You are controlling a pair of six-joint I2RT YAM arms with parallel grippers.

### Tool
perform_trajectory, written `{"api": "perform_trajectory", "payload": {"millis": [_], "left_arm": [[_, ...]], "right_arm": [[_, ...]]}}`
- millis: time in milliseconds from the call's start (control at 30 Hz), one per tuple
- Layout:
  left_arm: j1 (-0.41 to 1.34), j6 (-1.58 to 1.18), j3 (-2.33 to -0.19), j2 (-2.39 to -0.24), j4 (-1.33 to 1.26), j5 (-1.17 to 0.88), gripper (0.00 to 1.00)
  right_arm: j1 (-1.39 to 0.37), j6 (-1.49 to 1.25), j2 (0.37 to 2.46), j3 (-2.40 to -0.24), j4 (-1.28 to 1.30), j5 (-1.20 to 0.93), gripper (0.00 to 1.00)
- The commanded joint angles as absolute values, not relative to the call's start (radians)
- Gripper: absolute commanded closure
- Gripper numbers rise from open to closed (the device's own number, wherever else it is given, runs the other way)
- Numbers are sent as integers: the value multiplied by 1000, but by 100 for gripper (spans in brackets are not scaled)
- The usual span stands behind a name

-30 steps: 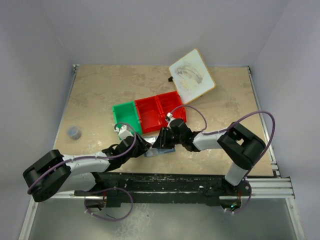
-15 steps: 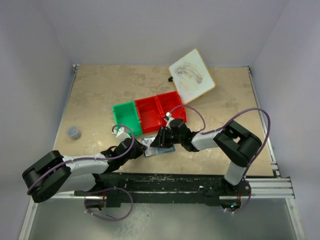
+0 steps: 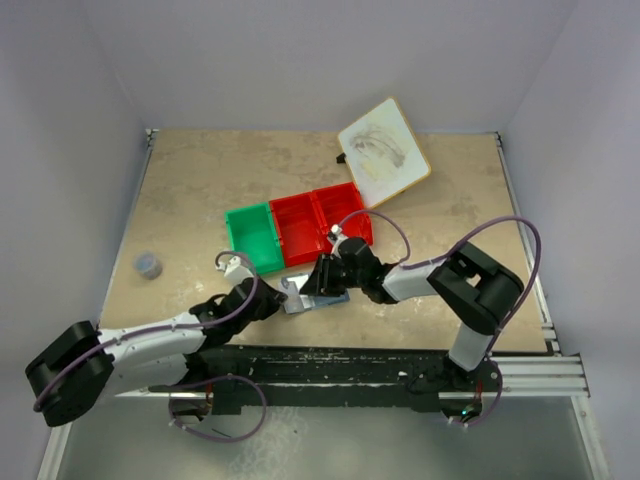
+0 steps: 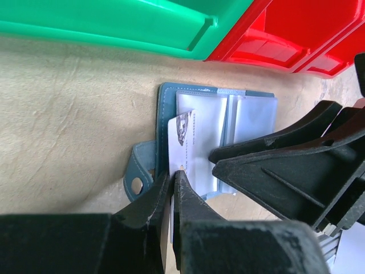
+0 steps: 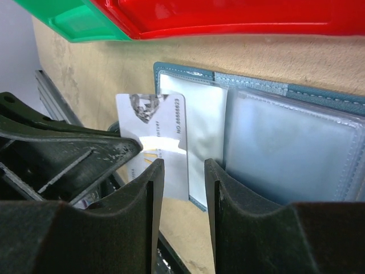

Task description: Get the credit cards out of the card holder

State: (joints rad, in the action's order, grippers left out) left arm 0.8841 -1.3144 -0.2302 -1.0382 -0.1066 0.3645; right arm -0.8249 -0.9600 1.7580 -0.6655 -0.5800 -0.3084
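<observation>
Tabletop (image 3: 180, 200): card holder (image 4: 254, 111) open; left pincer (image 4: 173, 176) pinching pulled-out credit card (image 4: 185, 142).

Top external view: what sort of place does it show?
Probably a robot lab workcell: a beige table boxed in by plain pale walls, two arms bolted to a metal rail, and plastic bins as props.

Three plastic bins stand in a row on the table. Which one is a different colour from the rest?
The green bin at the row's left end; the middle bin and right-end bin are red.
</observation>
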Motion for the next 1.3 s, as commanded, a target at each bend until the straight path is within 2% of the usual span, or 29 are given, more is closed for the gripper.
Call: {"api": "perform_trajectory", "payload": {"millis": [0,467,667,800,967,1033,1100,1167,1267], "left_arm": [[884,-1267,-247,-959,18,417,100],[884,-1174,-263,-840,-69,358,100],[884,-1113,-317,-771,-67,318,100],[882,-1088,-327,-724,-66,309,100],[879,-1098,-325,-799,-71,307,100],[879,-1102,-326,-846,-66,299,100],[879,-1093,-332,-887,-81,264,91],[879,-1094,-320,-920,-104,221,77],[879,-1082,-312,-953,-113,188,68]], "right_arm": [[-834,-945,1719,-656,-511,-294,61],[-833,-936,1519,-636,-564,-235,57],[-811,-936,1389,-531,-634,-123,47],[-755,-888,1318,-532,-560,-141,43],[-694,-876,1315,-533,-534,-232,41],[-696,-831,1354,-563,-509,-254,45],[-721,-833,1408,-581,-498,-284,50],[-750,-854,1447,-581,-493,-287,49],[-808,-929,1431,-554,-480,-211,49]]}}
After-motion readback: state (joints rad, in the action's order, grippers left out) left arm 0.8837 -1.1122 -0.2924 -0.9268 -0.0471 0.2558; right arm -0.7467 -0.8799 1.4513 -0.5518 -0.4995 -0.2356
